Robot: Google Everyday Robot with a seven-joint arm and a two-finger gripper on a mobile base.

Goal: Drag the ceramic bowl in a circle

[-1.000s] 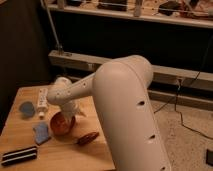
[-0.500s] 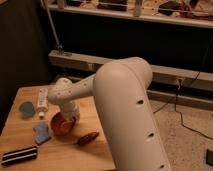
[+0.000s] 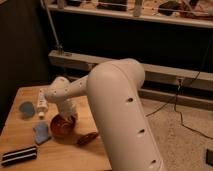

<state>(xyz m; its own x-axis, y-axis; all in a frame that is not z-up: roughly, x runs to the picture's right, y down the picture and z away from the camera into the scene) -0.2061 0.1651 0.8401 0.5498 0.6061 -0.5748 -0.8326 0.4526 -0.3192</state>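
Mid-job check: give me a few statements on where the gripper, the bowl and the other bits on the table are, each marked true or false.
1. The gripper is down at the rim of the ceramic bowl, shut and apparently gripping it. True.
2. The blue disc lies inside the bowl. False: it lies flat on the table, apart from the bowl, near the left edge in the picture.
3. The dark red leaf-shaped object lies on the table just right of the bowl in the picture. True.
4. The black striped object is on the floor. False: it lies on the table's near left corner.
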